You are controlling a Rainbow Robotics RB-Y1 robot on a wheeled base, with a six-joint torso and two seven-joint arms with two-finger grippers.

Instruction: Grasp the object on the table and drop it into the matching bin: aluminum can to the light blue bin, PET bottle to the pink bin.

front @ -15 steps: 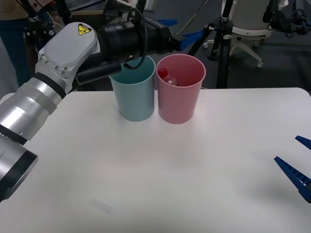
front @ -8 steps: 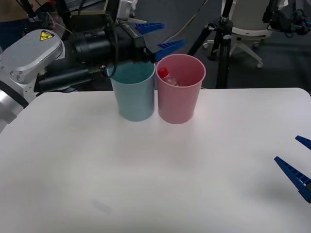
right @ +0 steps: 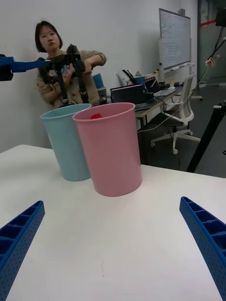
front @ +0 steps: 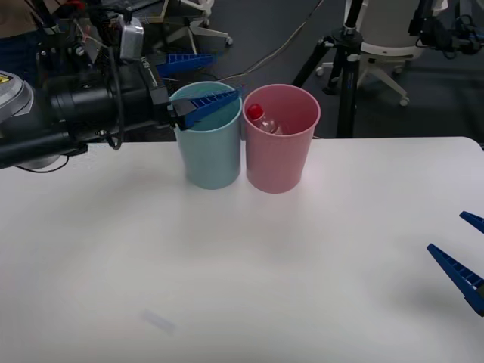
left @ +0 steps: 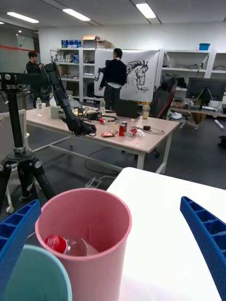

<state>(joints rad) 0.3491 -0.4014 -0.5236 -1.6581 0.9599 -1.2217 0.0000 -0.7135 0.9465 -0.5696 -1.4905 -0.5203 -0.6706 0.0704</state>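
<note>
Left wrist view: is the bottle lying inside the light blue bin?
No. The PET bottle, red cap showing, lies inside the pink bin, while the light blue bin sits beside it.

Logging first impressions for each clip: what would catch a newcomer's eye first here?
Two plastic bucket-shaped bins stand side by side at the white table's far edge: the light blue bin and the pink bin. Inside the pink one lies the small clear red-capped bottle. The left gripper hovers open above the blue bin; the right gripper waits open at the table's right edge.
</note>
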